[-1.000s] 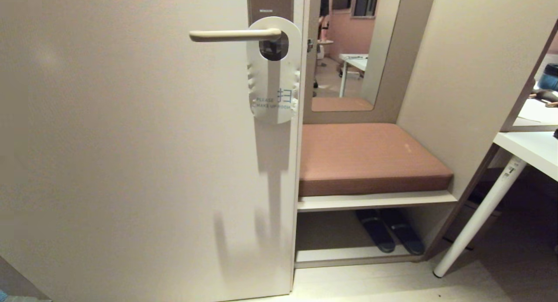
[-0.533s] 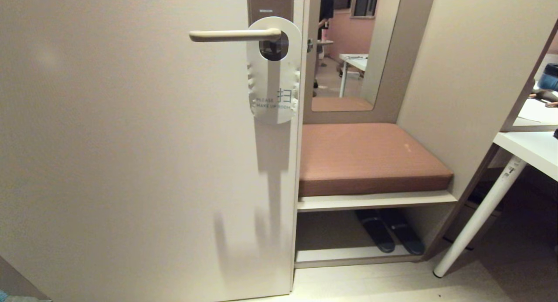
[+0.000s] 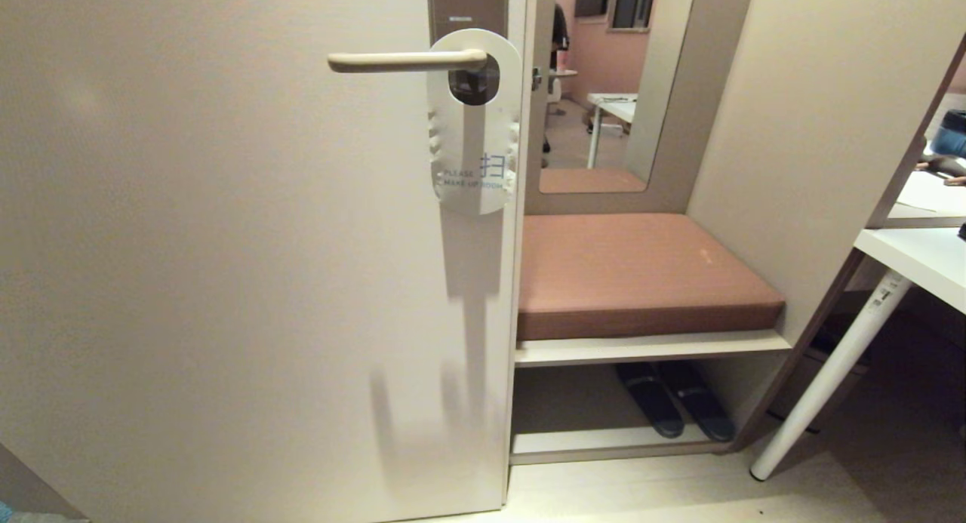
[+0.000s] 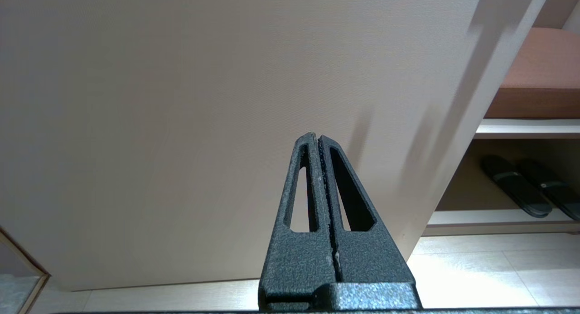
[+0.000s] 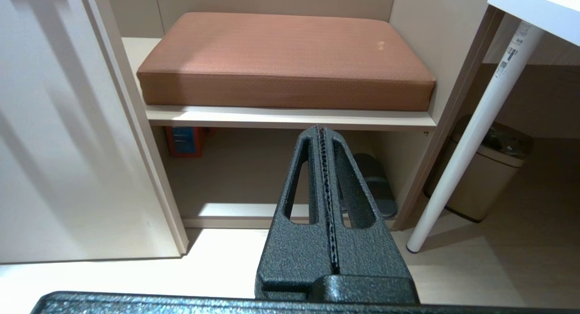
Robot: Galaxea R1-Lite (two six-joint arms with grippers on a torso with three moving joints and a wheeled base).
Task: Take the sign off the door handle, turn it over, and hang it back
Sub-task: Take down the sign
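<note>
At the top centre of the head view we see the sign (image 3: pixel 474 142) hanging on the door handle (image 3: pixel 407 60), white face out. Our left gripper (image 4: pixel 319 138) is clenched on nothing before the door (image 4: pixel 204 101), our right gripper (image 5: pixel 321 129) likewise before the bench. The cubby (image 3: pixel 573 440) under the cushion (image 3: pixel 641 270) holds dark slippers (image 3: pixel 672 406).

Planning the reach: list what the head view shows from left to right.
door → door handle → sign → brown cushion → white table leg
</note>
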